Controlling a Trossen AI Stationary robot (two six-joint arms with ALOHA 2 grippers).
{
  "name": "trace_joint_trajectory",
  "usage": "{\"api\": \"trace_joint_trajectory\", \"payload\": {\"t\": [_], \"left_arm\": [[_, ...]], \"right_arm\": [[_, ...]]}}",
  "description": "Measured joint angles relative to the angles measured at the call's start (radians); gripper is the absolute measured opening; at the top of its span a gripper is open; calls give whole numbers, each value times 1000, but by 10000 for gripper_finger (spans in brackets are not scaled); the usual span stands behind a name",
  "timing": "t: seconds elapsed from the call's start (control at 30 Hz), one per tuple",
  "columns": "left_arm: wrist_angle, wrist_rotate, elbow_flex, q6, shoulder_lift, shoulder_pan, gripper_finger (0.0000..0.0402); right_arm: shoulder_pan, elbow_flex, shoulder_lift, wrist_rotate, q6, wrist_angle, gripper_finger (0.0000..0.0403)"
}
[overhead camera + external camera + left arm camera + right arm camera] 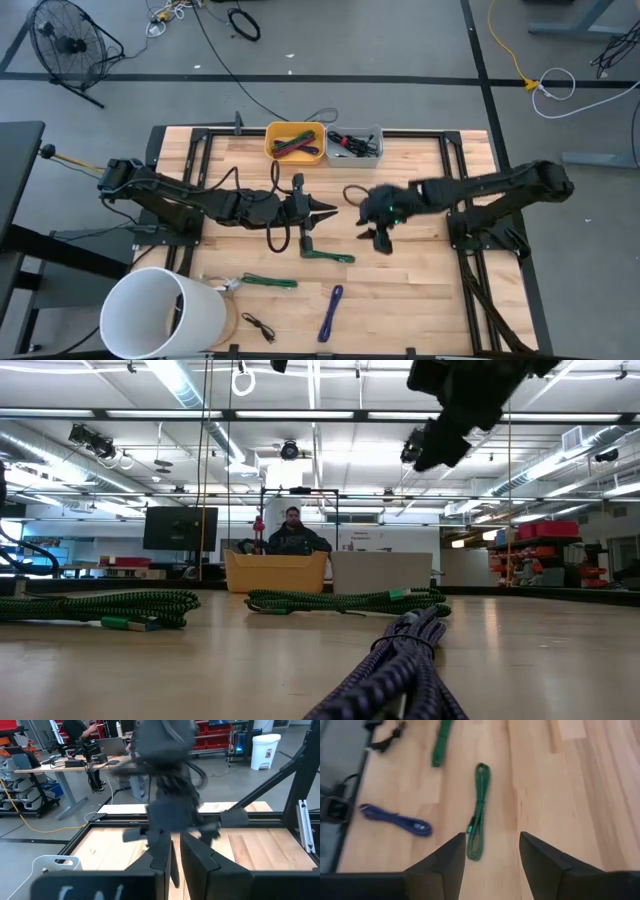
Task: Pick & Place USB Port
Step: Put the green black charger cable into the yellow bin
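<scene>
Braid, thick and purple, filled the near edge of the low view where a coiled purple cable point(400, 660) lay on the pale, plank-jointed wooden table point(420, 290); from above that same cable sat at about 6 o'clock from the table's centre. A green woven cable point(268, 282) lay stretched toward 7 o'clock, with a thin black cable point(259, 325) just beyond it near a tall white cylindrical bucket point(165, 315) at the 7 o'clock corner.

At the centre, a second green braided USB cable point(479, 810), folded into a narrow loop with its plug end doubled back, rested flat on the wood. The right gripper point(380, 236) hung above the surface just toward 3 o'clock of it, its two dark, blunt fingers point(442, 865) spread apart and holding nothing, the cable visible between and beyond them. The right arm reached in from 3 o'clock, bent at the elbow.

The left gripper point(322, 210) pointed toward the centre from 9 o'clock on a raised, nearly level arm; its wedge-shaped fingers point(160, 857) stood nearly together with a slim gap, and whether they were fully closed could not be told.

At 12 o'clock, a yellow bin point(294, 141) and a grey bin point(354, 146) sat side by side holding mixed cables. A person point(292, 532) sat beyond the table.
</scene>
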Motion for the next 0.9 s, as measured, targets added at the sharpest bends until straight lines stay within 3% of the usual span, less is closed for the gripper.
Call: {"api": "trace_joint_trajectory", "payload": {"t": [0.17, 0.37, 0.7, 0.9], "left_arm": [[0, 0, 0, 0, 0, 0, 46], [0, 0, 0, 0, 0, 0, 46], [5, 0, 0, 0, 0, 0, 46], [7, 0, 0, 0, 0, 0, 46]], "right_arm": [[91, -145, 2, 143, 117, 201, 185], [154, -301, 19, 228, 179, 450, 185], [198, -314, 225, 206, 162, 646, 185], [198, -284, 308, 224, 172, 666, 185]]}}
